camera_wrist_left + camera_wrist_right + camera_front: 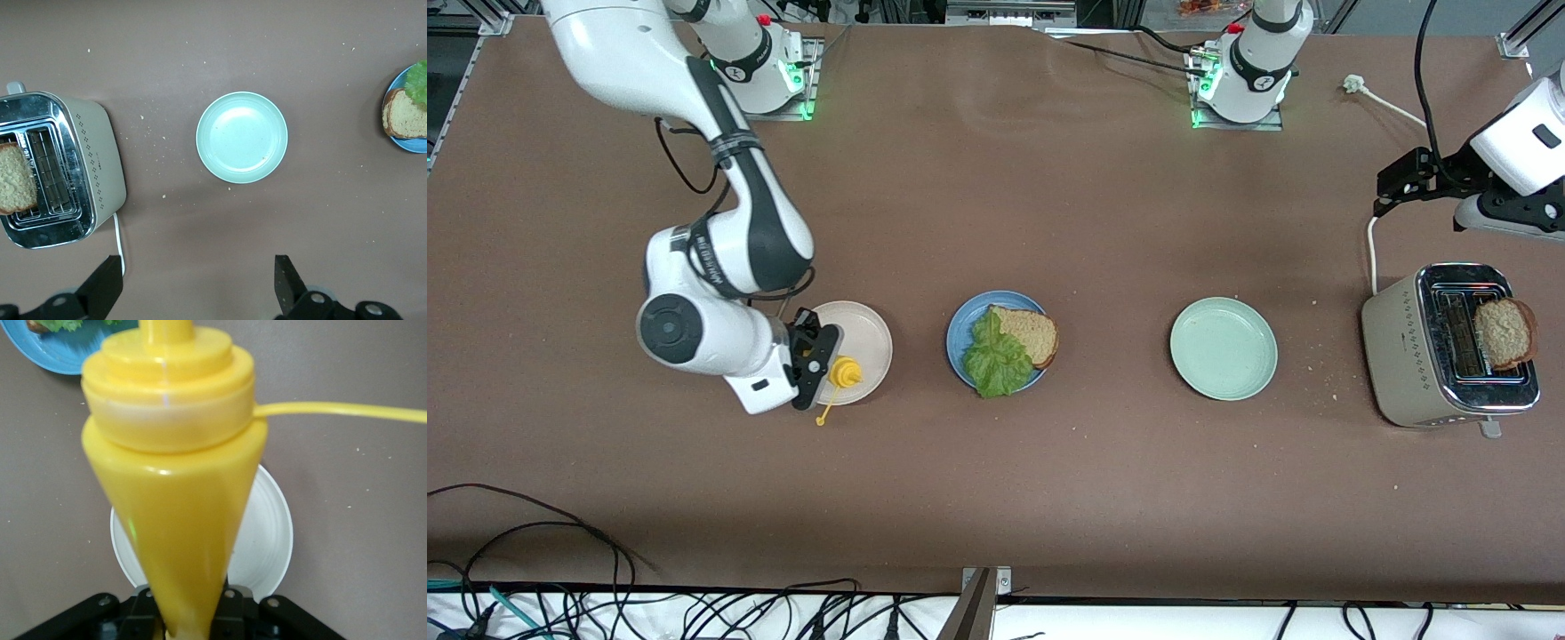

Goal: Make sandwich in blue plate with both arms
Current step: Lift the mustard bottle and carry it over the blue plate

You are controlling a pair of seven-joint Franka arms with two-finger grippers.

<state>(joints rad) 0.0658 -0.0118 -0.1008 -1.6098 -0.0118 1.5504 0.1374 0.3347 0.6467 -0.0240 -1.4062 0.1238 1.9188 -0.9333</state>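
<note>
The blue plate sits mid-table with one brown bread slice on it and a green lettuce leaf overlapping that slice. A second bread slice lies on top of the toaster. My right gripper is shut on a yellow squeeze bottle over the rim of the cream-white plate. In the right wrist view the bottle fills the frame, with its nozzle toward the blue plate. My left gripper hangs open and empty over bare table beside the toaster.
A pale mint-green plate lies between the blue plate and the toaster. The toaster's white cord runs toward the arm bases. The bottle's cap tether dangles past the cream plate. Cables lie along the table's nearest edge.
</note>
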